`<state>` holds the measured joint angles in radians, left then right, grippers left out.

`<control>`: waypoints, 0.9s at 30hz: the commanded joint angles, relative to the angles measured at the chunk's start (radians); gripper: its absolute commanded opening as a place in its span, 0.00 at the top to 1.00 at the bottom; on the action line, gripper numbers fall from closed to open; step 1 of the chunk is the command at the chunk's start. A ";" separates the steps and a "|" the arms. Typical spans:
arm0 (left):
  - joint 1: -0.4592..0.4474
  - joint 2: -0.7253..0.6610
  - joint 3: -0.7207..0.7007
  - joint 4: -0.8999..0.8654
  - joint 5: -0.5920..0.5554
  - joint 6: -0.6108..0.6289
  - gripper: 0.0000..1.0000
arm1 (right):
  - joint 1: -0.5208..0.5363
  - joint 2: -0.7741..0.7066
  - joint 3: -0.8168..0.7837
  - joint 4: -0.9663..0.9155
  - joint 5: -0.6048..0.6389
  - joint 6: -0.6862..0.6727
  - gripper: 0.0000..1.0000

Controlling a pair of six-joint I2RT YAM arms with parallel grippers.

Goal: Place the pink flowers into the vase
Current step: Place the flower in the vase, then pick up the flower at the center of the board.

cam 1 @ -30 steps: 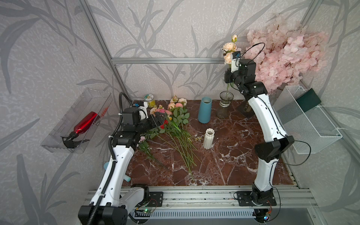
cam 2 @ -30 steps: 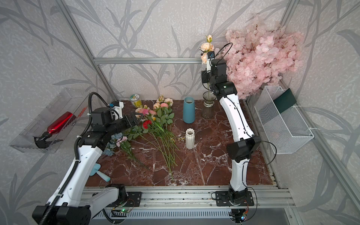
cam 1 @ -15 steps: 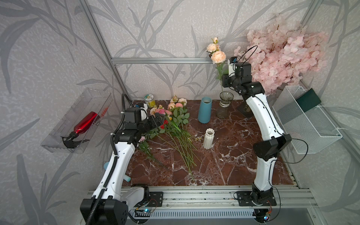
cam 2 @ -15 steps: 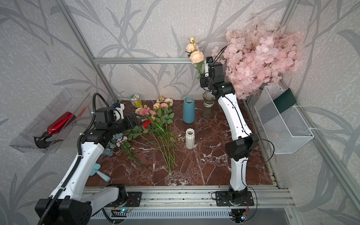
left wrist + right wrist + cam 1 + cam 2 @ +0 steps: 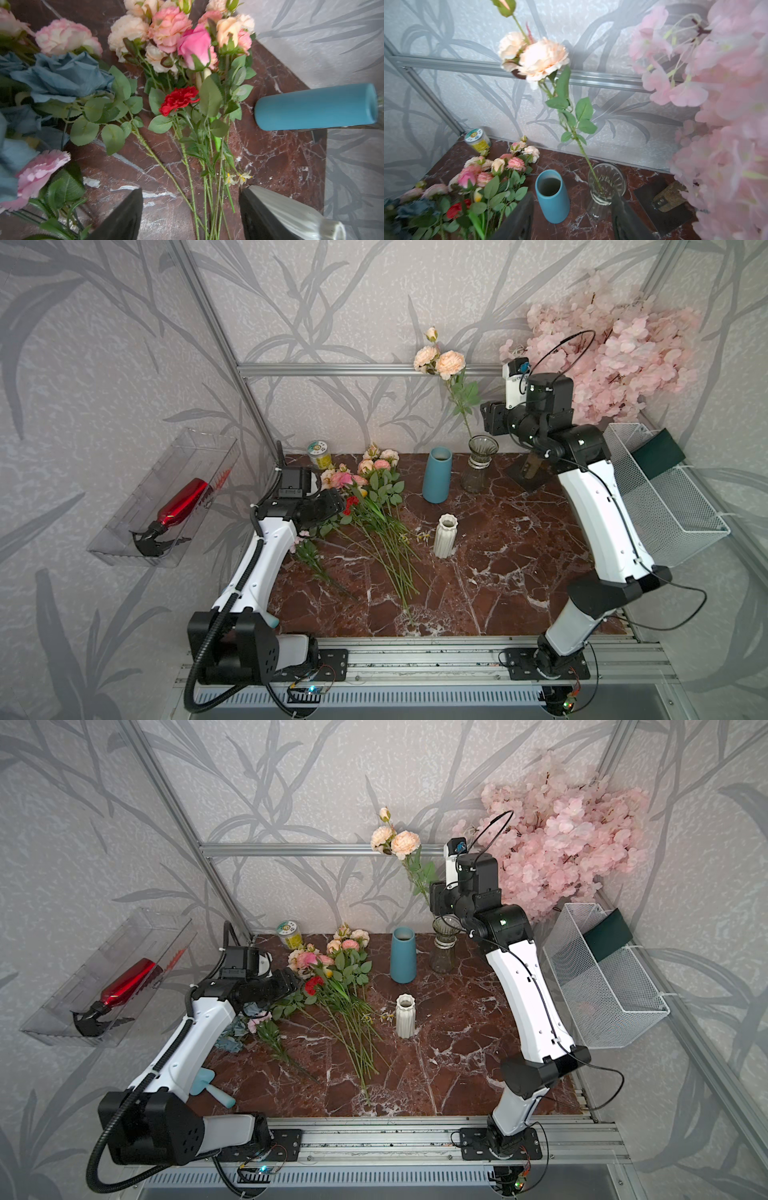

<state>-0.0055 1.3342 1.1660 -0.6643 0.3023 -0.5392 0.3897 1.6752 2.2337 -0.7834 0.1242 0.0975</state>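
Note:
One spray of the pink flowers (image 5: pixel 441 361) stands in the clear glass vase (image 5: pixel 478 466), leaning left, with its stem inside the glass (image 5: pixel 606 185). My right gripper (image 5: pixel 492 423) hangs open just right of that stem, touching nothing; in the right wrist view its fingers (image 5: pixel 517 220) frame the vases. More pink flowers (image 5: pixel 365 477) lie in a bunch on the marble at the back left. My left gripper (image 5: pixel 332 506) is open low over them, and several green stems (image 5: pixel 193 199) lie loose between its fingers (image 5: pixel 124 216).
A blue vase (image 5: pixel 436 475) stands left of the glass one, a white ribbed vase (image 5: pixel 445 535) mid-table. A pale-pink blossom tree (image 5: pixel 602 352) and wire basket (image 5: pixel 665 506) sit at the right. Blue hydrangeas (image 5: pixel 62 76) and a red carnation (image 5: pixel 178 99) lie among the bunch.
My right gripper opened and let go of the spray, which now stands in the glass vase leaning left. The right arm drew back and down. The left gripper narrowed a little.

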 commanded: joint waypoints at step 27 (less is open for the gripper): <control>-0.194 0.436 0.044 -0.054 -0.465 -0.376 0.58 | 0.085 -0.354 -0.580 0.142 -0.269 0.156 0.39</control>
<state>-0.1944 1.7531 1.1595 -0.7094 -0.0620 -0.8761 0.4732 1.3575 1.6619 -0.6743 -0.1394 0.2474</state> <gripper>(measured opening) 0.417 0.606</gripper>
